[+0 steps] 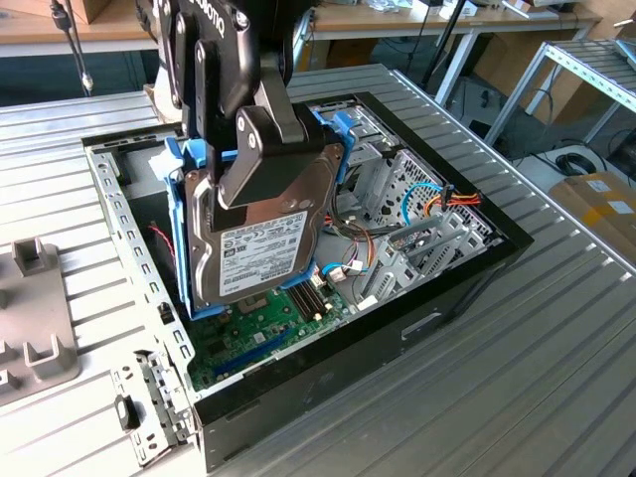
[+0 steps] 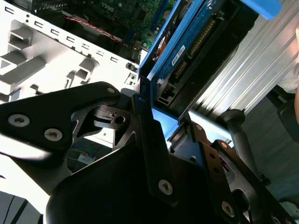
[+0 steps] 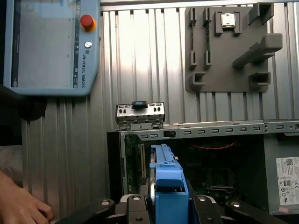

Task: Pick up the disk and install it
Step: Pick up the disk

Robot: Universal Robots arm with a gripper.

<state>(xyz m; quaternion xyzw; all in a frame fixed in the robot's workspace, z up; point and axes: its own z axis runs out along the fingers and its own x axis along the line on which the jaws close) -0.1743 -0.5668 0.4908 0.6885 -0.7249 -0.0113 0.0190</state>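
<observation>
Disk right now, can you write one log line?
fingers: shut on disk | disk: held tilted over open computer case | installed: not yet

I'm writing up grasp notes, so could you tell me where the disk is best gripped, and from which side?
Pinch its flat faces at the upper end, from above, as the gripper does now: the disk hangs nearly upright over the case, leaving its blue frame sides and lower end free.
</observation>
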